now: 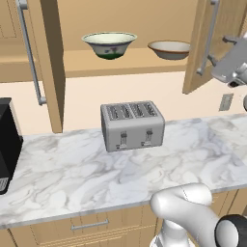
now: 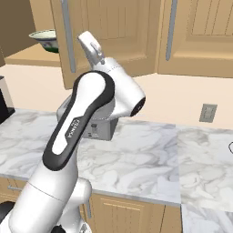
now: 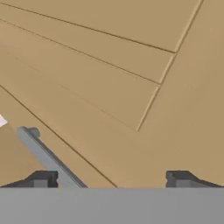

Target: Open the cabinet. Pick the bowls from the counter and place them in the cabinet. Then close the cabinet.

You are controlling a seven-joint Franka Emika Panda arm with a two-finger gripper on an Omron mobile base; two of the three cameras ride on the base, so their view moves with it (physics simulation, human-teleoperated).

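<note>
The cabinet (image 1: 120,62) stands open in the left base view, both doors swung outward: the left door (image 1: 48,58) runs down at about ten o'clock of the picture with its long silver bar handle (image 1: 29,53) on the outer side, and the right door (image 1: 217,43) angles out at about two o'clock, its own bar handle (image 1: 211,36) facing the arm. Both bowls sit on the cabinet's shelf (image 1: 130,65), apart from each other: the deep cream bowl (image 1: 109,44) with its painted outside and green foot at twelve o'clock, and the shallower brown-rimmed bowl (image 1: 170,49) at its three o'clock. Below them, on the marbled worktop (image 1: 72,169), a silver four-slot toaster (image 1: 132,125) stands near the wall, at six o'clock of the cream bowl; a black appliance (image 1: 7,144) sits at the worktop's nine o'clock edge, and a wall outlet (image 1: 225,102) shows at three o'clock. In the right base view the arm rises across the middle and its hand reaches up beside the open right door near a bar handle. The pincer (image 3: 111,179) is spread wide in the hand view, its two dark fingertips (image 3: 41,178) far apart at the bottom, holding nothing; it faces a panelled wood door face close up, with a silver bar handle (image 3: 46,159) slanting just beside the fingertip at seven o'clock.
</note>
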